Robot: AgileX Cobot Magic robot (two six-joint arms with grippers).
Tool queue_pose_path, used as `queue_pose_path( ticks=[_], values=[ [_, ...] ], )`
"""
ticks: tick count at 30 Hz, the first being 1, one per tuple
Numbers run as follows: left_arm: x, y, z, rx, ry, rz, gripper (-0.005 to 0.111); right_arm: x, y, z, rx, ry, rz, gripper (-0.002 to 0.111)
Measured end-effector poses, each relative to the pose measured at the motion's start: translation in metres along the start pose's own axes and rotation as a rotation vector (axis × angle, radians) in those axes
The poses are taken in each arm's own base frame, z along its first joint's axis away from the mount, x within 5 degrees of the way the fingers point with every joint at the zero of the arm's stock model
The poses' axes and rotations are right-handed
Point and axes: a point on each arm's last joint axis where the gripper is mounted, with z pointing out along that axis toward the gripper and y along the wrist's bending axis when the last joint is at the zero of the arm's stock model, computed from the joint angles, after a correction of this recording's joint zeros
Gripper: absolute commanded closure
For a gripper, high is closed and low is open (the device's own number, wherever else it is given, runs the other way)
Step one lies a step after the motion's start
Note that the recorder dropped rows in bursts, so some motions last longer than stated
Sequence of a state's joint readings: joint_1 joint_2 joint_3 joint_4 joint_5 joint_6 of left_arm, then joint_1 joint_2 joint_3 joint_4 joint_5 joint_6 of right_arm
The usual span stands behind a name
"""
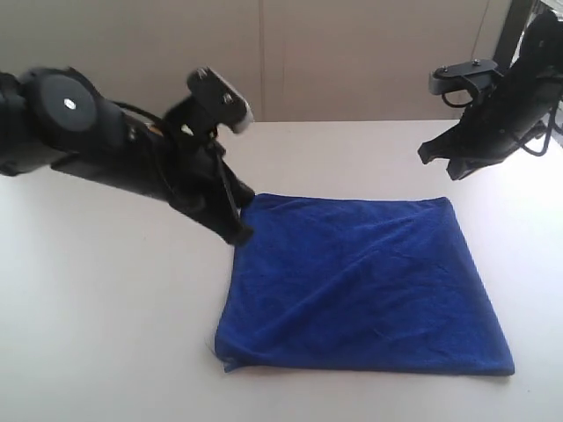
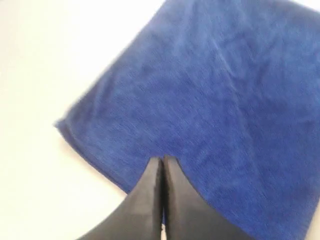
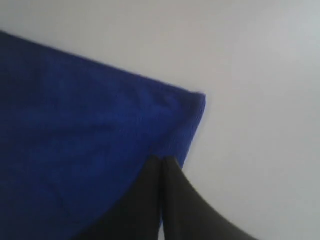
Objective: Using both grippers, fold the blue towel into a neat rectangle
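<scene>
Blue towel (image 1: 361,286), soft napped microfibre in a creased near-square, lies flat on the smooth white table (image 1: 106,334). Left gripper (image 1: 239,234), matte black, jaws pressed together, tips high above the table; right gripper (image 3: 161,159), likewise closed, hangs near the far-right corner.

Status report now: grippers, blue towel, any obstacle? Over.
Left gripper shut, empty, raised high above the blue towel's level. Right gripper shut, empty, raised. Towel flat on table. No obstacle seen.
</scene>
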State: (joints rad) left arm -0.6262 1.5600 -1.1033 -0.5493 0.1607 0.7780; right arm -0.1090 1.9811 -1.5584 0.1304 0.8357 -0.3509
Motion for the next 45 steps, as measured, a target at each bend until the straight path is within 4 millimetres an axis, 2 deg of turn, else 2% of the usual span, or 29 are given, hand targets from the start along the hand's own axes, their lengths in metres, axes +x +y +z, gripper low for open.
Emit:
queue_pose_path(
  ticks=[4, 8, 9, 10, 11, 12, 13, 16, 19, 22, 25, 30, 35, 40, 45],
  values=[
    [-0.01, 0.012, -0.056, -0.131, -0.147, -0.035, 0.107, 0.018, 0.007, -0.018, -0.016, 0.044, 0.0, 0.108],
    [-0.001, 0.014, -0.11, -0.244, -0.258, -0.084, 0.107, 0.037, 0.015, -0.042, -0.014, 0.025, 0.004, 0.108],
    [0.009, 0.007, -0.134, -0.287, -0.312, -0.1, 0.107, 0.049, 0.021, -0.051, -0.02, 0.009, 0.013, 0.108],
    [0.016, 0.003, -0.14, -0.296, -0.322, -0.105, 0.107, 0.054, 0.022, -0.053, -0.021, 0.006, 0.017, 0.108],
    [0.03, -0.007, -0.156, -0.31, -0.355, -0.127, 0.107, 0.066, 0.03, -0.054, -0.036, 0.011, 0.023, 0.108],
    [0.038, -0.012, -0.161, -0.311, -0.367, -0.145, 0.107, 0.073, 0.034, -0.052, -0.046, 0.026, 0.023, 0.108],
    [0.054, -0.022, -0.168, -0.308, -0.378, -0.177, 0.107, 0.087, 0.042, -0.042, -0.062, 0.074, 0.017, 0.108],
    [0.08, -0.032, -0.165, -0.289, -0.35, -0.244, 0.107, 0.106, 0.054, -0.027, -0.078, 0.124, 0.013, 0.108],
    [0.115, -0.039, -0.143, -0.267, -0.24, -0.314, 0.107, 0.127, 0.069, -0.013, -0.047, 0.178, -0.014, 0.108],
    [0.124, -0.036, -0.123, -0.248, -0.146, -0.346, 0.107, 0.133, 0.069, -0.006, 0.029, 0.191, -0.026, 0.108],
    [0.128, -0.031, -0.108, -0.26, -0.099, -0.388, 0.107, 0.136, 0.064, 0.009, 0.094, 0.224, -0.046, 0.108],
    [0.115, -0.024, -0.099, -0.237, -0.076, -0.401, 0.107, 0.144, 0.067, 0.031, 0.091, 0.308, -0.055, 0.108],
    [0.09, -0.01, -0.078, -0.17, 0.001, -0.363, 0.107, 0.144, 0.079, 0.033, 0.098, 0.337, -0.142, 0.108],
    [0.072, -0.001, -0.059, -0.099, 0.069, -0.316, 0.107, 0.146, 0.103, 0.031, 0.088, 0.386, -0.23, 0.108],
    [0.064, 0.002, -0.056, -0.079, 0.074, -0.287, 0.107, 0.151, 0.136, 0.028, 0.066, 0.435, -0.331, 0.108]
  ],
)
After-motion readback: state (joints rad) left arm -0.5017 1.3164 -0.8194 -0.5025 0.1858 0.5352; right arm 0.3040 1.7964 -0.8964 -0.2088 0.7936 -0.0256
